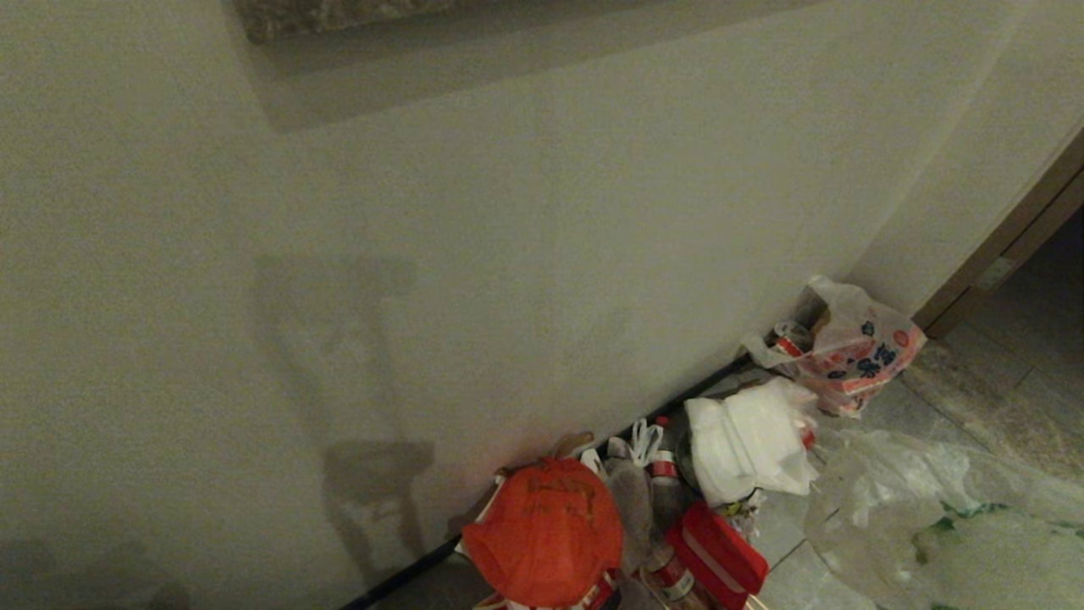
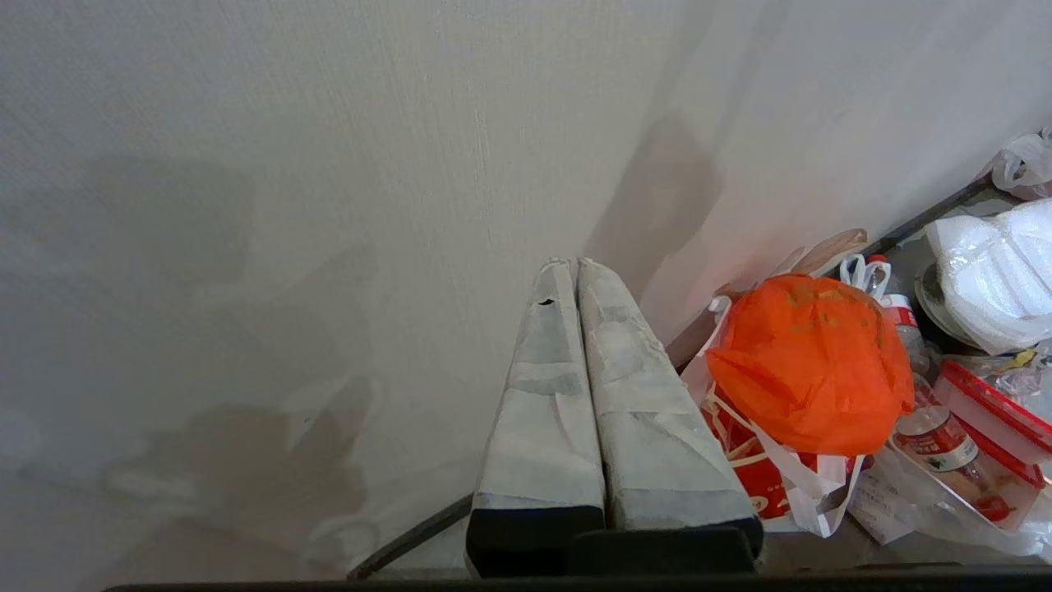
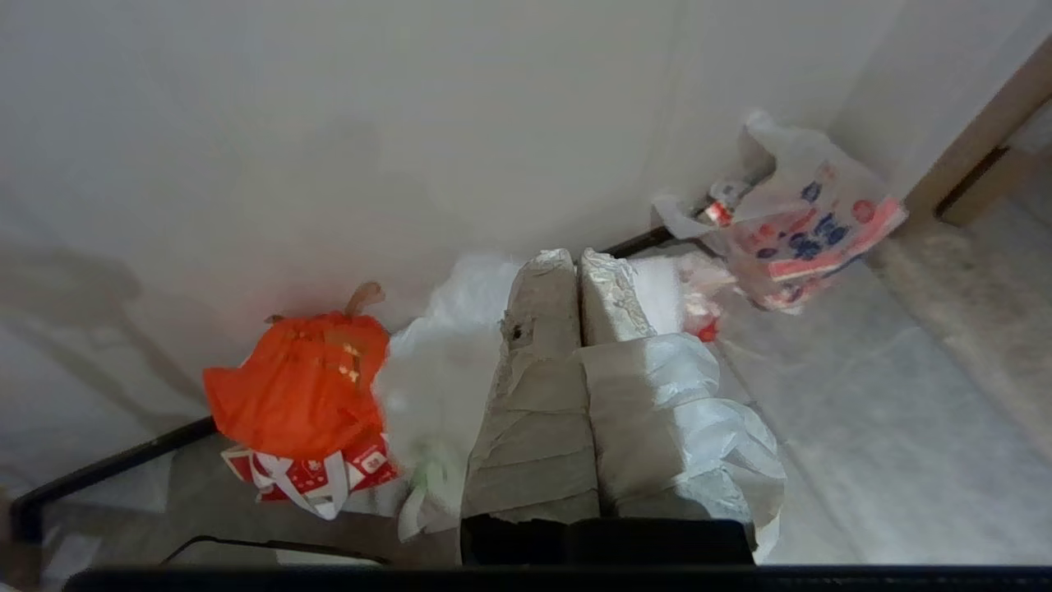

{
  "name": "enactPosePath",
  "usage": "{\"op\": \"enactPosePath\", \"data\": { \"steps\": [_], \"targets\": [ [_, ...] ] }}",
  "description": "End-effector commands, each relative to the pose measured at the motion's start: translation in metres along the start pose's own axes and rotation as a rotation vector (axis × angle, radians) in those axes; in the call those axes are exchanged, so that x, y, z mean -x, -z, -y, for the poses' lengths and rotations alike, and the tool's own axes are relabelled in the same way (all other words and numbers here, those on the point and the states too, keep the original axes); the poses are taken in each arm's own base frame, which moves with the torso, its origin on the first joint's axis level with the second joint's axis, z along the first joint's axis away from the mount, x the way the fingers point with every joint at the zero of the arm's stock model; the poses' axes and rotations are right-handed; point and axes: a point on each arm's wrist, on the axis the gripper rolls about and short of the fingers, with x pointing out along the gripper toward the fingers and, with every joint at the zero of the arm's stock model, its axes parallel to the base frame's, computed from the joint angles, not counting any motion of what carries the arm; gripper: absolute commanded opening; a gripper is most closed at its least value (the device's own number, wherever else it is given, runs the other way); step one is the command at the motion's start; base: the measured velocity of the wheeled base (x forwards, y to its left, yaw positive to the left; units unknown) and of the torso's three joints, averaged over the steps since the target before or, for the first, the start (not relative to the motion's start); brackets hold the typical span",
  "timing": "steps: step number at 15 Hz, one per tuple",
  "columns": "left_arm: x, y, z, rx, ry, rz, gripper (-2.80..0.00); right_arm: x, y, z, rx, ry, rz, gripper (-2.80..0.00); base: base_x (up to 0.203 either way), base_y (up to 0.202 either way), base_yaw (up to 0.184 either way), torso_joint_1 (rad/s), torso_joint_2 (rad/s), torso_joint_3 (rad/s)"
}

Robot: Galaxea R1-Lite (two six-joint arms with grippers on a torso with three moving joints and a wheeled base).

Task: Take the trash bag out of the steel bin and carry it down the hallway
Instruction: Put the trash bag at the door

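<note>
The right pincer (image 3: 567, 263) is pinched together on the trash bag (image 1: 931, 508), hanging over the hallway floor (image 1: 991, 398). Thin plastic could slip or snag on the red bag (image 1: 546, 529).

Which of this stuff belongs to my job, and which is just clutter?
Job: trash bag, bunched around the shut right gripper; hallway floor. Steel bin not in view.
Lying about: red bag, white bag, printed bag, red-lidded box, bottle. Left gripper idle.
</note>
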Motion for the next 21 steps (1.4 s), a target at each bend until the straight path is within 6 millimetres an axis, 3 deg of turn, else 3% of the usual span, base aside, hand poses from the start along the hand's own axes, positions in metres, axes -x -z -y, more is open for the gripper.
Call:
{"op": "enactPosePath", "data": {
  "steps": [1, 2, 3, 7, 9, 10, 13, 15, 18, 21],
  "targets": [
    [0.0, 0.0, 0.0, 0.001, 0.0, -0.002, -2.8, -0.061, -0.052, 0.007, -0.006, -0.013, -0.143, -2.8, 0.0, 0.0, 0.0, 0.0, 0.0, 0.0],
    [0.0, 0.0, 0.0, 0.001, 0.0, -0.002, -2.8, -0.073, -0.07, 0.008, 0.001, -0.022, -0.156, -2.8, 0.0, 0.0, 0.0, 0.0, 0.0, 0.0],
    [0.0, 0.0, 0.0, 0.001, 0.0, -0.002, -2.8, -0.081, -0.079, 0.009, 0.007, -0.031, -0.177, 0.0, 0.0, 0.0, 0.0, 0.0, 0.0, 0.0],
    [0.0, 0.0, 0.0, 0.001, 0.0, -0.002, -2.8, -0.091, -0.075, 0.009, 0.049, -0.065, -0.228, 0.0, 0.0, 0.0, 0.0, 0.0, 0.0, 0.0],
    [0.0, 0.0, 0.0, 0.001, 0.0, -0.002, -2.8, -0.132, -0.057, 0.007, 0.153, -0.148, -0.375, 0.0, 0.0, 0.0, 0.0, 0.0, 0.0, 0.0],
    [0.0, 0.0, 0.0, 0.001, 0.0, -0.002, -2.8, -0.142, -0.049, 0.005, 0.17, -0.176, -0.421, 0.0, 0.0, 0.0, 0.0, 0.0, 0.0, 0.0],
    [0.0, 0.0, 0.0, 0.001, 0.0, -0.002, -2.8, -0.145, -0.045, 0.001, 0.19, -0.218, -0.436, 0.0, 0.0, 0.0, 0.0, 0.0, 0.0, 0.0],
    [0.0, 0.0, 0.0, 0.001, 0.0, 0.0, -2.8, -0.159, -0.039, -0.004, 0.24, -0.272, -0.477, 0.0, 0.0, 0.0, 0.0, 0.0, 0.0, 0.0],
    [0.0, 0.0, 0.0, 0.001, 0.0, -0.002, -2.8, -0.165, -0.034, -0.006, 0.243, -0.275, -0.51, 0.0, 0.0, 0.0, 0.0, 0.0, 0.0, 0.0],
    [0.0, 0.0, 0.0, 0.001, 0.0, -0.002, -2.8, -0.163, -0.034, -0.006, 0.221, -0.265, -0.514, 0.0, 0.0, 0.0, 0.0, 0.0, 0.0, 0.0]
  ]
}}
